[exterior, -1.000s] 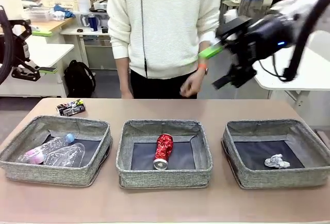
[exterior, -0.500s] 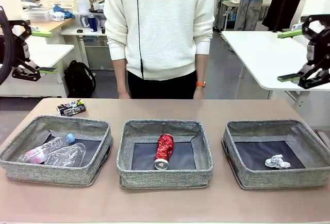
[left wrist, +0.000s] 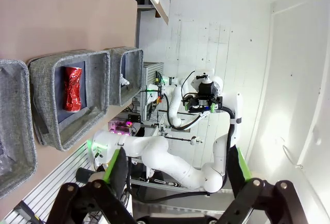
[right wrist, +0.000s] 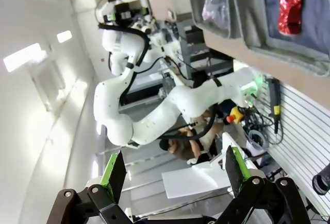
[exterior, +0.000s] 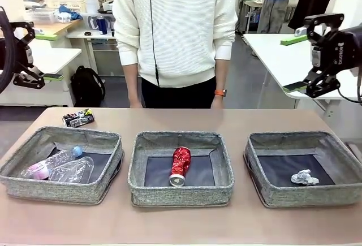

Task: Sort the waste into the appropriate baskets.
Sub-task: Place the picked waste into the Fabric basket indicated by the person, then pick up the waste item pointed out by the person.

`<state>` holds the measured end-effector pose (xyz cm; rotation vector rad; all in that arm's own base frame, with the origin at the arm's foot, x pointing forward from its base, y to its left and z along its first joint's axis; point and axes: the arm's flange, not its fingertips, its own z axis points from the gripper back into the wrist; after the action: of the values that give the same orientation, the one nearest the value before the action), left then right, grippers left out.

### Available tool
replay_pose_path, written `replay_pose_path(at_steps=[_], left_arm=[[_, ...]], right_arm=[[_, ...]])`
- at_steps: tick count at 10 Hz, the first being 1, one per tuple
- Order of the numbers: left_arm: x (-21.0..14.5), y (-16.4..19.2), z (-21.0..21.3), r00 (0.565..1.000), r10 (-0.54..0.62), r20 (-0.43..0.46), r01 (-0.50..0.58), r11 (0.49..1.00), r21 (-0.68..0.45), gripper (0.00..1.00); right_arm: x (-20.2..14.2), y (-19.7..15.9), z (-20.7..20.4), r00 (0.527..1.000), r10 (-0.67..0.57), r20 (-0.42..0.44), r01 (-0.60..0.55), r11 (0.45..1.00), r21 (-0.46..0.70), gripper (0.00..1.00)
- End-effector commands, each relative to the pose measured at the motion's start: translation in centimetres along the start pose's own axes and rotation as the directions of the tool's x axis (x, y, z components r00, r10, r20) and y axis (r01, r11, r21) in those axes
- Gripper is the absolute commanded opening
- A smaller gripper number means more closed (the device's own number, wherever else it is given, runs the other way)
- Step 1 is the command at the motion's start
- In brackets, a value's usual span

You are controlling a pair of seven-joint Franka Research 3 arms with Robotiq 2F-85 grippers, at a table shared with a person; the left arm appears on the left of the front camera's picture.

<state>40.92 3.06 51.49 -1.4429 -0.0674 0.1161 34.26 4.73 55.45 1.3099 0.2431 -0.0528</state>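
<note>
Three grey woven baskets in a row on the table (exterior: 169,223). Left basket (exterior: 34,185): clear bottle with blue cap (exterior: 50,164) beside clear plastic cup (exterior: 72,172). Middle basket (exterior: 181,192): crushed red can (exterior: 180,165). Right basket (exterior: 283,192): crumpled white paper ball (exterior: 304,177). Crushed black can (exterior: 77,118) on bare tabletop behind the left basket. Right gripper (exterior: 295,62) and left gripper (exterior: 45,56): raised at the sides, jaws spread, empty, well apart from all waste. Person (exterior: 178,31) stands at far side.

white tables (exterior: 294,59) and a black backpack (exterior: 86,86) behind
</note>
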Motion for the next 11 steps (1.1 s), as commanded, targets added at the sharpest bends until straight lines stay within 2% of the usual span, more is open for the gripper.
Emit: replay_pose_path(at_steps=[1, 11], left_arm=[[-0.20, -0.27, -0.05, 1.000, 0.009, -0.002, -0.009, 1.000, 0.002, 1.00], [-0.20, -0.27, -0.05, 1.000, 0.009, -0.002, -0.009, 1.000, 0.002, 1.00]], right_arm=[[0.11, 0.23, 0.56, 1.000, 0.019, -0.007, -0.018, 1.000, 0.025, 1.00], [0.11, 0.23, 0.56, 1.000, 0.019, -0.007, -0.018, 1.000, 0.025, 1.00]])
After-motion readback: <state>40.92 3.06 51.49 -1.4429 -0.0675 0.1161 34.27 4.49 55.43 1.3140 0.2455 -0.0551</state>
